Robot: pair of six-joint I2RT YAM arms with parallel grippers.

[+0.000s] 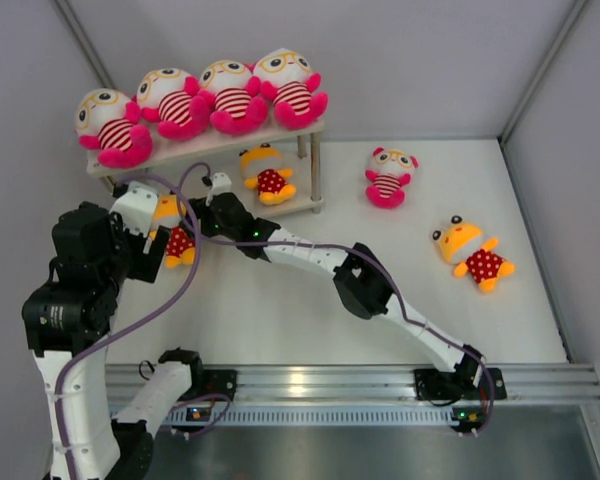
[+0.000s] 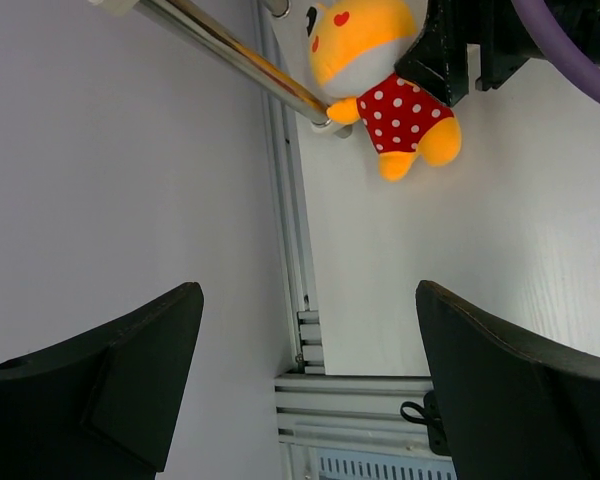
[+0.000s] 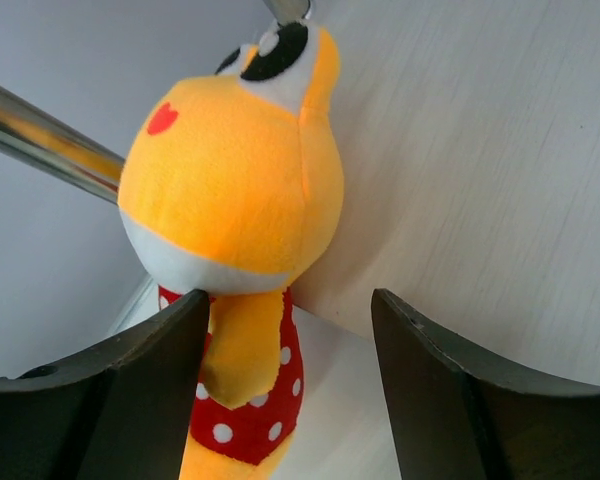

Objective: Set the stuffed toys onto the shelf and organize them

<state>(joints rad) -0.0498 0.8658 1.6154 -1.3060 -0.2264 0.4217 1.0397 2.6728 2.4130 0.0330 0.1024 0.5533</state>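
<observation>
Currently, orange polka-dot plush [image 3: 230, 190] beside a silver leg [image 3: 40, 140] of the shelf [image 1: 205, 150], 10 o'clock on the tabletop [image 1: 310, 320], right hand [image 3: 288, 300] spread around its body, left hand [image 2: 308, 290] spread, empty, four striped plush [image 1: 230, 95] on top tier, loose striped plush [image 1: 388, 177] at 1 o'clock.

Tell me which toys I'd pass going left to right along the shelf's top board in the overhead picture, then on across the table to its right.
You'd pass the first striped plush → second striped plush → third striped plush → fourth striped plush → fifth striped plush, lying on the table → orange polka-dot plush.
</observation>
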